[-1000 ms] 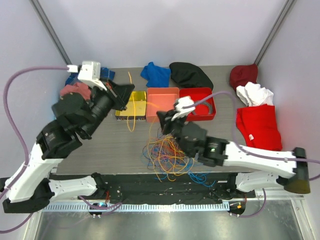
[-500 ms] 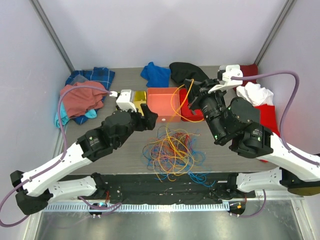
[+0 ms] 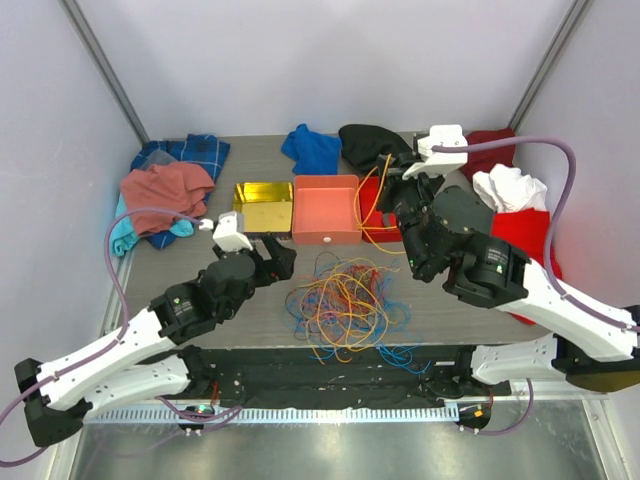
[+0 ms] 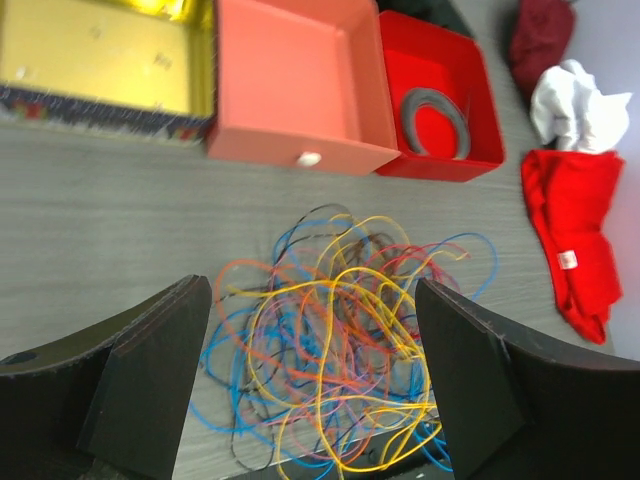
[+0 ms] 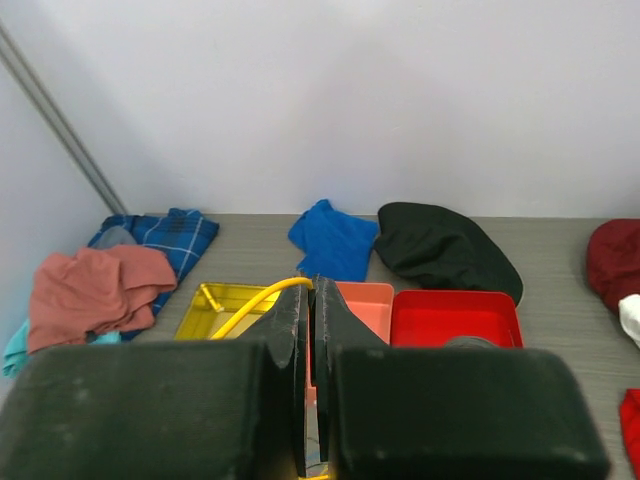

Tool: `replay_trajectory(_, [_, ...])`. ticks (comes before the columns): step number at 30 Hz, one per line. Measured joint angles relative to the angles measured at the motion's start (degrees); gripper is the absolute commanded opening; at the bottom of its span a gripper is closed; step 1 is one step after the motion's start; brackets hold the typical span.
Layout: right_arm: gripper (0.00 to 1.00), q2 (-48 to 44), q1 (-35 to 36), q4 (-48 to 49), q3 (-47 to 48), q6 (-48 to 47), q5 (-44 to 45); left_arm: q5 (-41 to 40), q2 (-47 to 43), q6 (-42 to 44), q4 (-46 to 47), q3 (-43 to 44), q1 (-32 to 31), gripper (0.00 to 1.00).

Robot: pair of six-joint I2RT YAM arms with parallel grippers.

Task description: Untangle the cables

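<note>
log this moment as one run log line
task: untangle cables | left gripper: open, aimed at cable pile | right gripper: shut on yellow cable | pile: tangled

You find no text, brand, number or sign that can be read in any view. The small white tag (image 4: 568, 260) on the folded red cloth (image 4: 572, 215) is too small to read. The dark patterned band (image 4: 100, 108) along the side of the shallow gold metal tin (image 4: 100, 55) shows no legible letters.
</note>
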Motion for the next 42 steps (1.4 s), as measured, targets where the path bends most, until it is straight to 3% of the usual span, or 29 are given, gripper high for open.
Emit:
replay_trajectory(10, [0.01, 7.6, -15.9, -2.5, 1.6, 5.6, -10.1, -0.8, -11.0, -12.1, -4.9, -12.5, 0.0, 0.77])
replay_trajectory(20, [0.01, 27.3, -25.9, -4.7, 14.1, 11.2, -23.1, 0.7, -15.9, -14.6, -8.5, -14.5, 0.0, 0.74])
replay_trajectory(28, [0.01, 38.3, -29.4, -5.7, 16.9, 12.4, -26.3, 0.7, -19.9, -15.4, -10.6, -16.5, 0.0, 0.74])
replay_trajectory(42, [0.01, 46.3, -30.9, -0.1, 17.7, 13.5, -30.2, 0.7, -17.3, -15.4, -11.3, -16.9, 0.0, 0.74])
